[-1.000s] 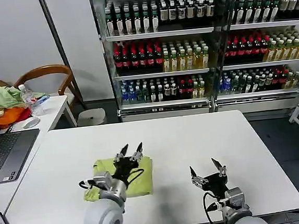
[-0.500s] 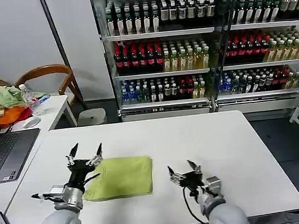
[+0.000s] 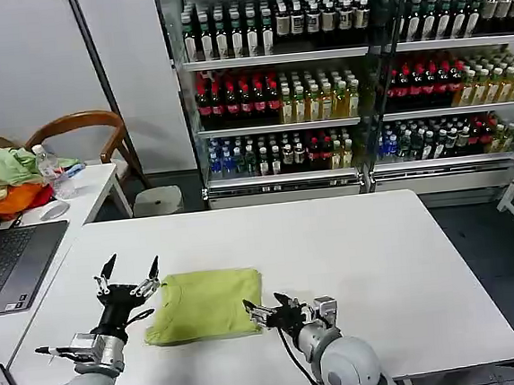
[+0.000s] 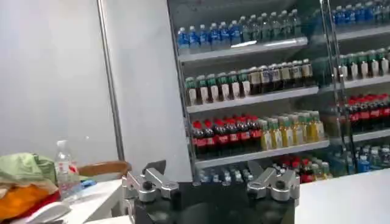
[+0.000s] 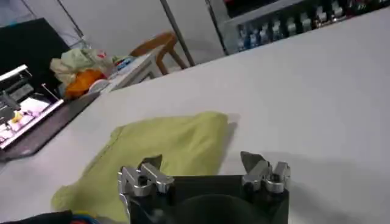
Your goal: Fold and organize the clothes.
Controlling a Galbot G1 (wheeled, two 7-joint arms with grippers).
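The white desk point(image 3: 352, 247) carries the lime T-shirt point(image 3: 206, 303), folded to a neat rectangle near the front edge, left of centre. The left pincer point(image 3: 127, 274) has lifted clear and now stands beside the shirt's left edge, prongs apart. The right pincer point(image 3: 266, 311) has swung in to the shirt's right edge, prongs apart, probably for another fold.

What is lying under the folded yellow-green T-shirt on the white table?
The T-shirt lies flat on the white table. Bare tabletop shows around it; anything beneath its folds is covered. Both pincers, left and right, are open beside it.
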